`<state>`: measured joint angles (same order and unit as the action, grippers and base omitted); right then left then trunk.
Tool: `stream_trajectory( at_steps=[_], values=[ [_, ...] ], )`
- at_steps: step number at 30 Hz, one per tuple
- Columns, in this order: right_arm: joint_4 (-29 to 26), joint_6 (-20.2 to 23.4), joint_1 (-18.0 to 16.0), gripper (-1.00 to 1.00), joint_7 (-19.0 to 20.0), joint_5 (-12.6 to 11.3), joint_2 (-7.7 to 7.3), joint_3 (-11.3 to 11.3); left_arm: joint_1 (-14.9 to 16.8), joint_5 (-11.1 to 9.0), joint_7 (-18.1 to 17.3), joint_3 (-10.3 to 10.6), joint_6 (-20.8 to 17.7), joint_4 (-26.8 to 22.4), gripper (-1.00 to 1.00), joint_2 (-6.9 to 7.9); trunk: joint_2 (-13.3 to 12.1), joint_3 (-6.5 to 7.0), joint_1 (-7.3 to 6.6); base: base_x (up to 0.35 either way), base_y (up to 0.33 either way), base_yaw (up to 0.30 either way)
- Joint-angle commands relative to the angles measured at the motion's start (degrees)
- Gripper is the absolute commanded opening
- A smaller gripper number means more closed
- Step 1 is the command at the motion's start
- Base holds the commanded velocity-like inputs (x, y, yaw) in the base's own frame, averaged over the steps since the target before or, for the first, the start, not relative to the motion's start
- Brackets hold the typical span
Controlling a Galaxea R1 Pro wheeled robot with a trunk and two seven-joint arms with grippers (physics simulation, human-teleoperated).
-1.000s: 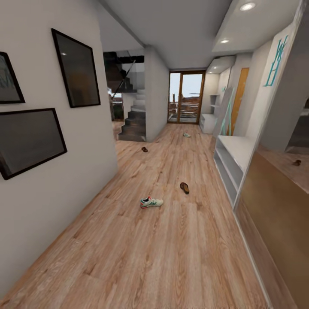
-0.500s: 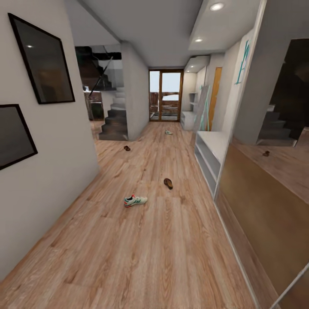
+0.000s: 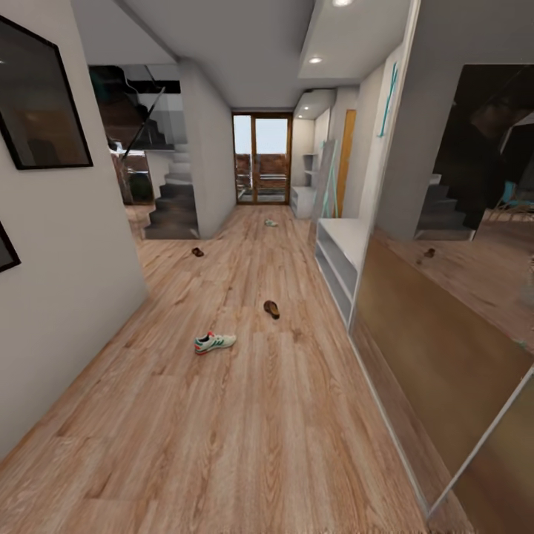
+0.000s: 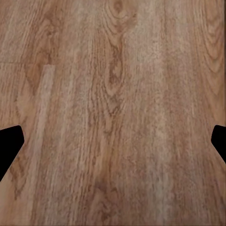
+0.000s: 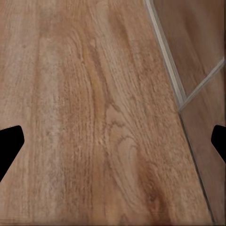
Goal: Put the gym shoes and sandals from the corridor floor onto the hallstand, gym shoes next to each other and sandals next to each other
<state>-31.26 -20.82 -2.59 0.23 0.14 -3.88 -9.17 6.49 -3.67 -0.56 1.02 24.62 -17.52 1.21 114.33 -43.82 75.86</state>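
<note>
Left gripper (image 4: 113, 141): fingertips wide apart at the frame's edges, nothing between them, bare wood-grain floor (image 4: 113, 94) beneath. Right gripper (image 5: 113, 141): likewise spread and empty, over the same planks, close beside a grey floor track (image 5: 165, 52) at the foot of a mirrored panel.

Judged step: the approach, with nothing picked up yet. In the head view, all four shoes down on the corridor floor (image 3: 245, 430): nearest gym shoe (image 3: 215, 342) lying mid-corridor; nearest sandal (image 3: 272, 309) a little beyond and to its right, apart from it; second sandal (image 3: 197, 252) farther off near the foot of the stairs (image 3: 170, 208); second gym shoe (image 3: 271, 222) far down toward the glazed door (image 3: 261, 159). White low shelf unit (image 3: 337, 256) against the right-hand wall past the mirrored panel (image 3: 445, 297); another pale unit (image 3: 304, 196) farther along by the door, too distant to read as the hallstand with certainty.

Next move, as a judgement: roll forward to the nearest gym shoe, stop with it within reach, then lower an arm with fingers apart over it.

Head view gives layout, shoes and furniture; wrist views give finger spread, plank grain and the track at close range.
</note>
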Motion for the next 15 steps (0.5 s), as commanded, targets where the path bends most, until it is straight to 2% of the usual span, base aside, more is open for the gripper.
stream_trajectory(
  at_steps=[1,11,15],
  values=[
    [0.1,-0.2,0.0,1.00,0.0,0.0,0.01,-0.1,0.0,-0.4,-0.1,0.1,0.2,0.0,1.00,0.02,0.4,-0.32,0.22,0.000,0.000,-0.169],
    [0.1,-0.2,0.0,1.00,0.0,0.1,0.02,-0.1,0.0,-0.4,-0.1,0.1,0.2,0.0,1.00,0.05,4.4,-2.95,2.41,0.000,0.000,-0.156],
    [0.1,-0.2,0.0,1.00,0.0,0.1,0.02,-0.1,0.0,-0.5,-0.1,-0.1,0.2,0.0,1.00,0.15,4.4,-3.30,2.41,0.000,0.000,-0.117]
  ],
)
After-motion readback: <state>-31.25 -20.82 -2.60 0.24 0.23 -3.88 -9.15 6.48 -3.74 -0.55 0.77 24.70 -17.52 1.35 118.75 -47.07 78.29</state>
